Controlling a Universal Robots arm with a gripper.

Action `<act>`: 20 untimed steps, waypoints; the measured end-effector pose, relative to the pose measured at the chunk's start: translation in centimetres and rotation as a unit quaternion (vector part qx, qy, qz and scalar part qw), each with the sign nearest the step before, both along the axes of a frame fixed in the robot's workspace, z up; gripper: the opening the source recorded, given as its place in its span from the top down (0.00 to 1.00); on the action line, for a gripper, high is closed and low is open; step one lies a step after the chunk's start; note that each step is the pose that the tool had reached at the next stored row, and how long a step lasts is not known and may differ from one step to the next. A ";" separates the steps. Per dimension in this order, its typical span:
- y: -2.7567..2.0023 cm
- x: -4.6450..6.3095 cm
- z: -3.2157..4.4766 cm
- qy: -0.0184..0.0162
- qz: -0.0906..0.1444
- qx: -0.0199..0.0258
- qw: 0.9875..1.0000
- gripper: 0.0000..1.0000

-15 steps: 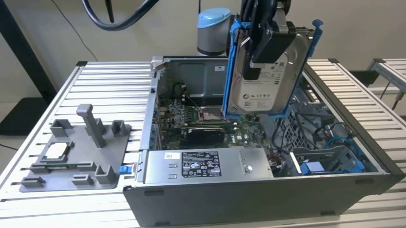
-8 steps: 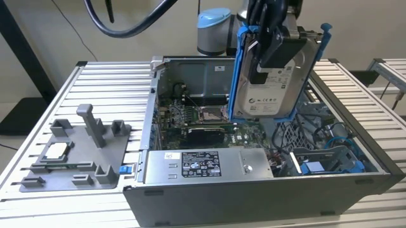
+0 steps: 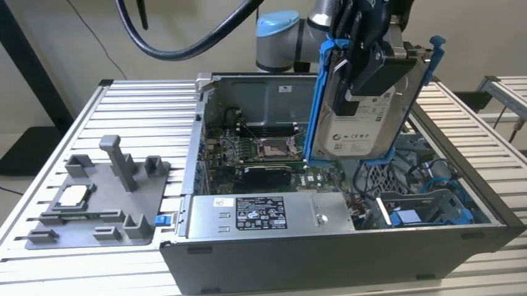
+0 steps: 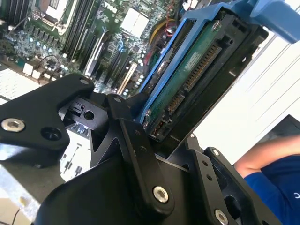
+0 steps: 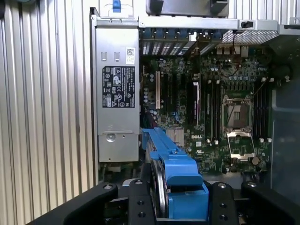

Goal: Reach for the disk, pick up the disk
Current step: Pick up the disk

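1. The disk (image 3: 368,117) is held upright in the air above the open computer case (image 3: 346,253), clear of the bays beneath it, as seen in the exterior view.
2. The gripper (image 3: 374,68) is clamped on the disk's upper part, its black fingers (image 3: 381,73) pressed against the labelled silver face and the opposite side.
3. The blue plastic frame (image 3: 317,105) is seen running round the edges of the disk, with one blue tab standing up at the top on the exterior view's right.
4. In the second wrist view the disk (image 4: 187,84) is shown edge-on between the black gripper fingers (image 4: 140,154), its green circuit board and connector row turned toward the camera.
5. In the first wrist view the blue frame (image 5: 180,183) is seen pinched between the two dark gripper pads (image 5: 136,201), with the motherboard (image 5: 220,108) lying far below.
6. The power supply (image 3: 268,216), marked by a printed label, is fitted along the near wall of the case in the exterior view.
7. The case is set on a ribbed metal surface (image 3: 132,117).
8. A grey fixture tray (image 3: 99,203) is placed on the surface on the exterior view's left, well apart from the disk, and a small square silver chip (image 3: 73,195) lies on it.
9. A blue sleeve (image 4: 276,187) and part of an arm of a person are visible at the edge of the second wrist view.
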State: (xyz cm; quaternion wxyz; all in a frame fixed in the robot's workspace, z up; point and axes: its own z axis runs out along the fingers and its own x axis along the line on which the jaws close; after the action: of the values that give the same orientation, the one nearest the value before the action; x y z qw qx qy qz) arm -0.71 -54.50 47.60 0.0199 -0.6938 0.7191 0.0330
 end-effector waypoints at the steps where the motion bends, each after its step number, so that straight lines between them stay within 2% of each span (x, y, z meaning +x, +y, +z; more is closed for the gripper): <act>1: -0.12 0.1 -0.02 0.000 0.000 0.000 1.000 1.00; 11: -1.05 1.1 -0.26 0.000 0.000 0.000 1.000 1.00; 20: -1.40 2.1 -0.41 0.000 0.000 0.000 1.000 1.00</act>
State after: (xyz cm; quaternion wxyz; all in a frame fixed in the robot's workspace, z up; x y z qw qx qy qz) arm 1.40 -55.91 47.18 0.0199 -0.6938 0.7191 0.0330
